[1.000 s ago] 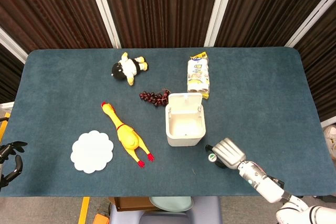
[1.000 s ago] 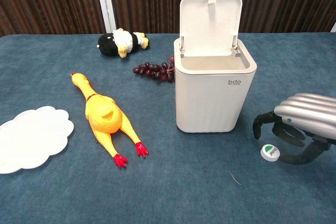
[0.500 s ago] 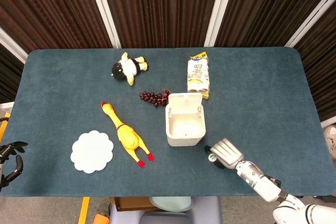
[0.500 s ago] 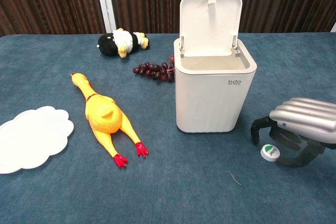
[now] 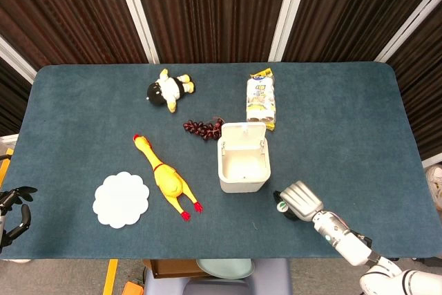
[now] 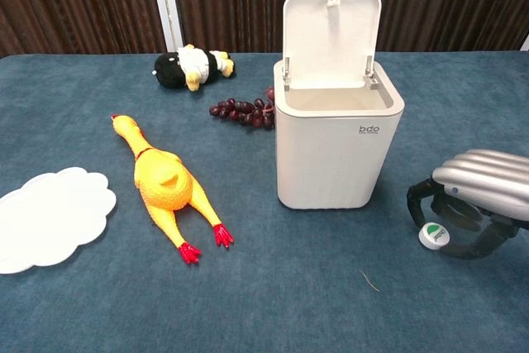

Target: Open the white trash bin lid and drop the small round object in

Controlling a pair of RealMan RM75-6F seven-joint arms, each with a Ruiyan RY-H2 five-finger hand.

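The white trash bin [image 6: 339, 155] stands mid-table with its lid [image 6: 331, 35] swung up and open; from the head view I look down into the bin [image 5: 243, 186], which holds nothing. Just right of the bin, the small round object [image 6: 432, 235], a white cap with a green label, sits tilted between the curled fingers and thumb of my right hand [image 6: 483, 183]. In the head view it [image 5: 280, 205] peeks out at the left edge of the right hand [image 5: 300, 200]. My left hand [image 5: 14, 213] hangs off the table's near left corner, its fingers apart and holding nothing.
A yellow rubber chicken [image 6: 165, 188] and a white scalloped mat [image 6: 50, 217] lie to the bin's left. Dark grapes [image 6: 241, 112] and a plush toy [image 6: 192, 66] lie behind them. A snack packet [image 5: 261, 100] lies behind the bin.
The right hand has closed in on the round object. The object has shifted slightly right and tipped up from lying flat. The bin and the left hand have not moved.
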